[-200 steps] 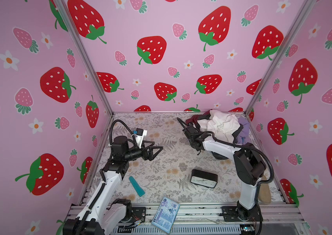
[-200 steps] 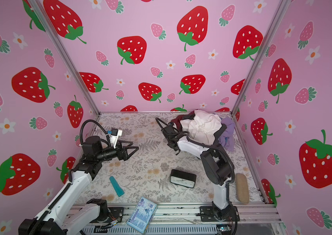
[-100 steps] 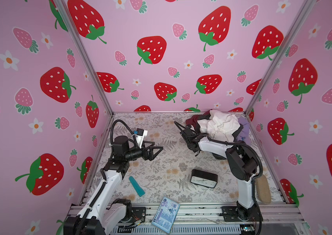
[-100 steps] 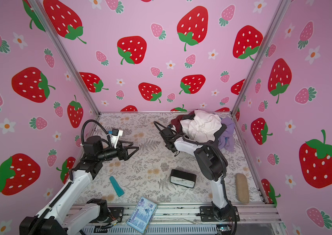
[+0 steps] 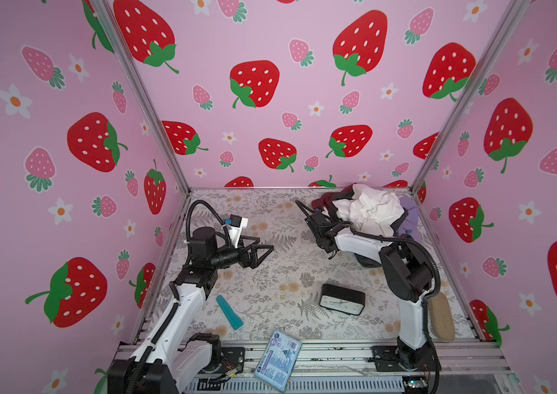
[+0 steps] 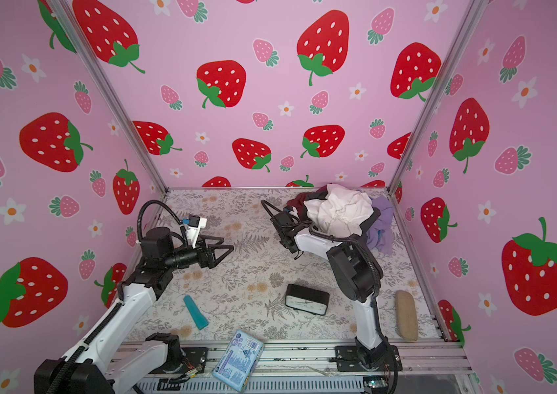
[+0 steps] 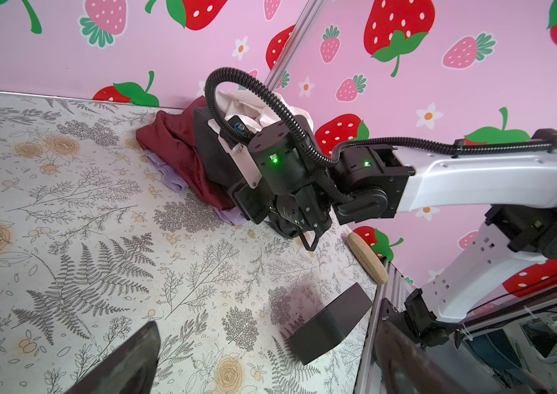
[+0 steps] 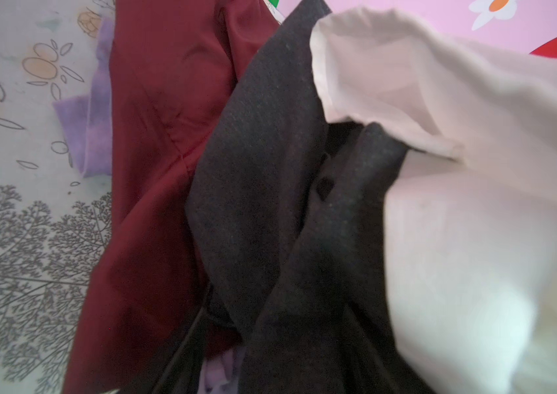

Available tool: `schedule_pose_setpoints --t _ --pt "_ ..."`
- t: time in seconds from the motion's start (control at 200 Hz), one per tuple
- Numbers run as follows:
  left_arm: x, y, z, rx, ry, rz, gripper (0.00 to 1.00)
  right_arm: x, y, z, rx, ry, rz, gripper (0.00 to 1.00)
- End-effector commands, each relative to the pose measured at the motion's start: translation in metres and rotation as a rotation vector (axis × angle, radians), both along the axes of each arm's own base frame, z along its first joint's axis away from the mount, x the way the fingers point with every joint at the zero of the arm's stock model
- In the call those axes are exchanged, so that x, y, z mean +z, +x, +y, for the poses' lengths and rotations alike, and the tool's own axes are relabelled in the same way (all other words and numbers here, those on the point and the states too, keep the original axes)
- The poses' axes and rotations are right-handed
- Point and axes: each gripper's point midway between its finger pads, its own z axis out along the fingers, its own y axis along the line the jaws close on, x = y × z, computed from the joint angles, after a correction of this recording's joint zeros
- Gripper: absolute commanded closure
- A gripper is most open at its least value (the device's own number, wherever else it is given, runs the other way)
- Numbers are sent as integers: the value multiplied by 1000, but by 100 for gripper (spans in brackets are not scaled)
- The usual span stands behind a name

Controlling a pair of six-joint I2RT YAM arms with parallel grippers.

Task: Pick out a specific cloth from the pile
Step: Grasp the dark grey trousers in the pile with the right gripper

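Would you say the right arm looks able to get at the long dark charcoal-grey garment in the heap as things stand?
Probably yes: the right gripper sits at the pile, and a fold of the charcoal-grey garment lies bare between the maroon cloth and the white shirt.

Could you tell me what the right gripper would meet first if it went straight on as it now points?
Probably the dark charcoal-grey cloth, which fills the middle of the right wrist view between the maroon piece and the white shirt; exact depth is unclear.

A robot lab booth: strawberry-print walls (image 5: 304, 41), aluminium rails (image 5: 338, 354), 2 bolted arms (image 5: 411, 324).
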Motion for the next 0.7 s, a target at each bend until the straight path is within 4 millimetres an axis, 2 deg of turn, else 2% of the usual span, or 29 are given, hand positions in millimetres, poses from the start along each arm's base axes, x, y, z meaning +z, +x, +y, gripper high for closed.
schedule_pose_setpoints --t 0.0,0.035,0.09,0.165,0.31,0.695 --pt "4 -2 -3 -23 -13 -16 1 -15 5 -14 -33 -37 15 35" --pt "4 -2 -3 -23 -12 -17 1 -16 5 -15 -35 -40 15 38" --pt "3 -1 -3 -20 -11 -14 1 -16 6 -16 -39 -41 11 47" --pt "3 -1 -3 -18 -10 -13 1 -13 7 -18 -44 -40 8 68" --pt "5 -2 -3 -17 -15 -12 1 6 7 -19 -42 -18 -18 100" --pt "10 -6 -2 -6 -16 -27 1 89 -4 -13 51 115 -94 100"
